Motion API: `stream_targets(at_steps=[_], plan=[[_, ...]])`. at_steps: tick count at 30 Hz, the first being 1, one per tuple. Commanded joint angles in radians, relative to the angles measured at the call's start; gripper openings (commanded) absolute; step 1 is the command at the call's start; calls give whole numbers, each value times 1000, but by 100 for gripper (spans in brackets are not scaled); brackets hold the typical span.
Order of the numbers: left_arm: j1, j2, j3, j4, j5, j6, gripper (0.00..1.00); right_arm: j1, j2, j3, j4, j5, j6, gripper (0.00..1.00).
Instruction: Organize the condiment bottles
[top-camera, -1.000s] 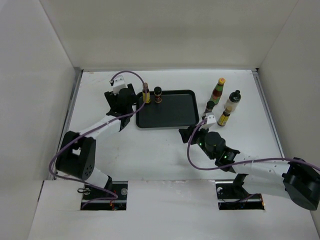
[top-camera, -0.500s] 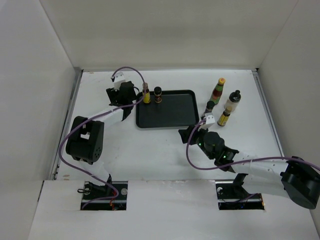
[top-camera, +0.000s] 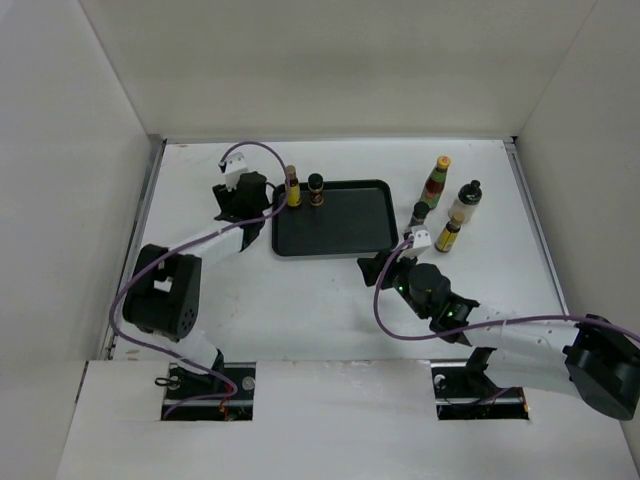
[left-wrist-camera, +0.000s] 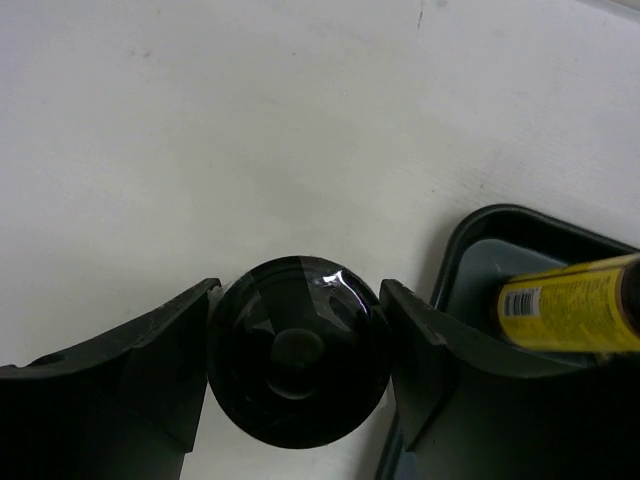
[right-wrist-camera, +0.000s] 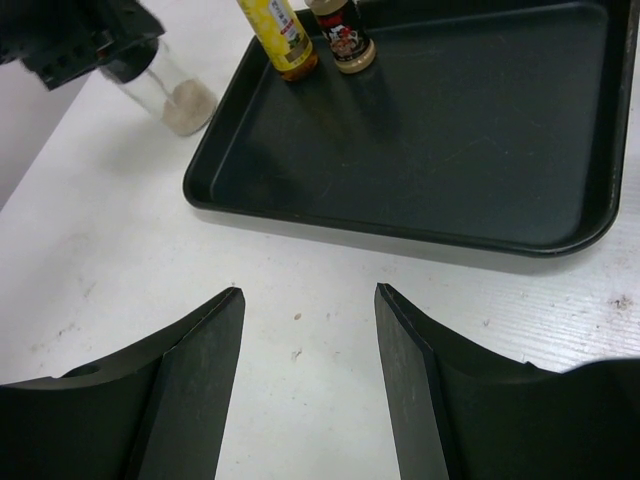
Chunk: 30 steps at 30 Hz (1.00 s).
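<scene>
1. The left gripper is pinched on the black cap of a cream bottle, with one finger on each side of the cap.
2. This bottle is outside the tray, just off its left rim near the far-left corner. Whether its base touches the table cannot be told.
3. Inside the tray's far-left corner, a yellow bottle and a dark jar stand upright side by side. Open floor runs from this pair to the tray's right and near rims.
4. The right gripper has its jaws spread and grips nothing. It is over the table, just off the tray's near rim by the near-right corner.
5. Four bottles are grouped on the table to the right of the tray. They are a red-green bottle, a second cream bottle, a second yellow bottle and a second dark jar. The second dark jar is nearest the tray's right rim.
6. White table shows between the tray's left rim and the table's left edge.
</scene>
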Motion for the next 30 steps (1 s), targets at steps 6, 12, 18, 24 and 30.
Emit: stream_targets(at_steps=[6, 12, 18, 24, 30], plan=[[-150, -316, -87, 72, -73, 37, 34, -5, -19, 2, 51, -2, 10, 61], [-288, -272, -110, 108, -60, 21, 34, -13, -18, -1, 51, 0, 10, 61], [-320, -163, -106, 172, -54, 23, 35, -38, -56, -17, 45, 14, 7, 63], [-340, -72, -118, 190, -66, 28, 41, -127, -134, -38, 2, 23, 21, 75], [-371, -37, -155, 258, -134, 37, 62, -147, -130, 73, -142, 44, 12, 82]])
